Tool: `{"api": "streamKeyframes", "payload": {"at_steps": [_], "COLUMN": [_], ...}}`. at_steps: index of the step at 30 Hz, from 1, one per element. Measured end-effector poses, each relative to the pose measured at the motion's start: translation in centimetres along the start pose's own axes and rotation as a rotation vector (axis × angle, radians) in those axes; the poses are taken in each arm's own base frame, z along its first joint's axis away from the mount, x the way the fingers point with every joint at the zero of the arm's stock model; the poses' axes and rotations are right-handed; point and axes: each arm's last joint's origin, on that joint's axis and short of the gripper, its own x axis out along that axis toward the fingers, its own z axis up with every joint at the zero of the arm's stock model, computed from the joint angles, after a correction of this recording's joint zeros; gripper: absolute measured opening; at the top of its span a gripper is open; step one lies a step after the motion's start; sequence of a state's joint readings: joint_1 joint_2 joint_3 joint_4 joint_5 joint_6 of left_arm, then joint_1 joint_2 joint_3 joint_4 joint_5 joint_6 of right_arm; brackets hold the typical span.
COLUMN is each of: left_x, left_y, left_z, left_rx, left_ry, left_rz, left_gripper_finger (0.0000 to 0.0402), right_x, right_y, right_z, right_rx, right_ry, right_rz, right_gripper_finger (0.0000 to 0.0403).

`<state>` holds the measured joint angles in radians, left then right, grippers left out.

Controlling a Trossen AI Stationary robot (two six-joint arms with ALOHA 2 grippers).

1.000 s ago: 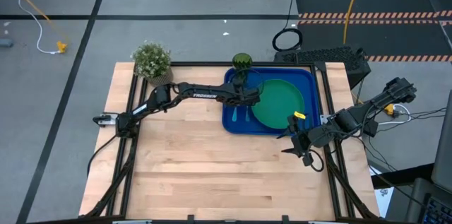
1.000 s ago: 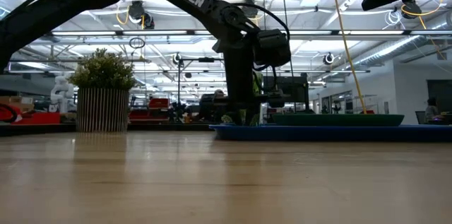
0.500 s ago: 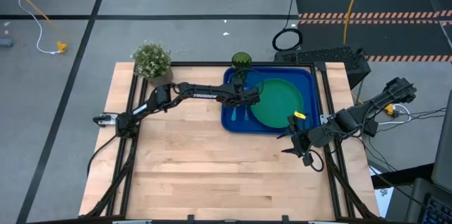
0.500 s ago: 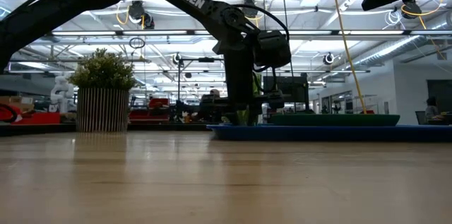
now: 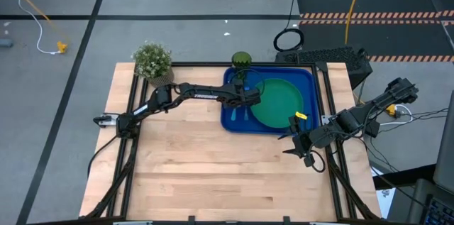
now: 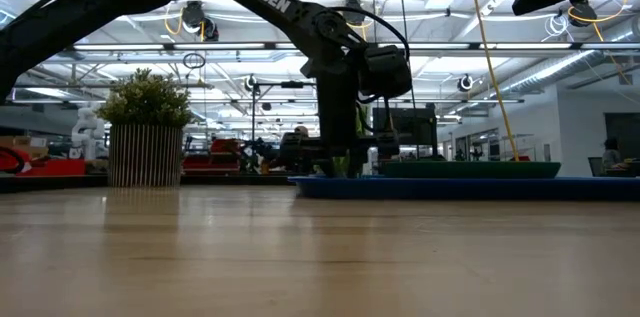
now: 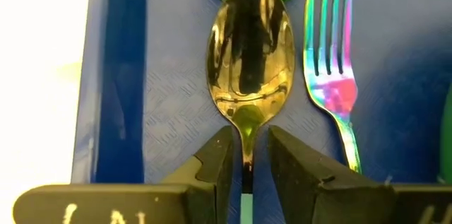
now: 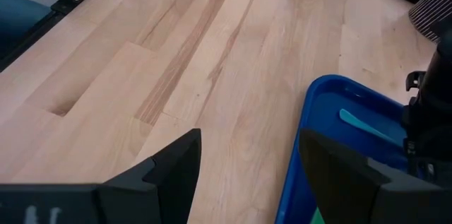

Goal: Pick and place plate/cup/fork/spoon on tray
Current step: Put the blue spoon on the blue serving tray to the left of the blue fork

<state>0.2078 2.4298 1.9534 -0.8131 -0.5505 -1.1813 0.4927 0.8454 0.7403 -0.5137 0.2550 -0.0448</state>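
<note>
1. The spoon (image 7: 248,90) lies flat on the floor of the blue tray (image 5: 231,122), bowl up, right beside the fork (image 7: 330,75); their handles run parallel, close but not touching.
2. The green plate (image 5: 278,101) fills the tray's other side, and the dark-green cup (image 5: 242,60) stands at the tray's far corner.
3. The left gripper (image 7: 247,164) straddles the spoon's neck, fingers parted a little, a sliver of gap on each side. That reads as let go, not pinching.
4. To finish this well, I'd say lift straight up so neither finger drags the neck or nudges the fork alongside.
5. The left arm arches high over the table, wrist bent down over the tray's near-left part.
6. The right gripper (image 8: 247,160) waits high by the tray's near-right corner, fingers spread wide, holding nothing.
</note>
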Motion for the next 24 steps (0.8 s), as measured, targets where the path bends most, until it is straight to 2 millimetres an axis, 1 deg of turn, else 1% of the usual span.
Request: {"api": "streamKeyframes", "payload": {"at_steps": [10,24], "left_x": [-0.39,-0.47], "left_y": [0.06,0.0], "left_z": [0.12,0.03], "left_rx": [0.003,0.039], "left_ry": [-0.059,-0.047], "left_rz": [0.022,0.016], "left_gripper_finger": [0.0095,0.0095], "right_x": [0.0,0.01], "right_y": [0.0,0.0], "right_z": [0.0,-0.01], "right_rx": [-0.001,0.004], "right_ry": [0.001,0.001], "right_rz": [0.0,0.0], "right_gripper_finger": [0.023,0.023]}}
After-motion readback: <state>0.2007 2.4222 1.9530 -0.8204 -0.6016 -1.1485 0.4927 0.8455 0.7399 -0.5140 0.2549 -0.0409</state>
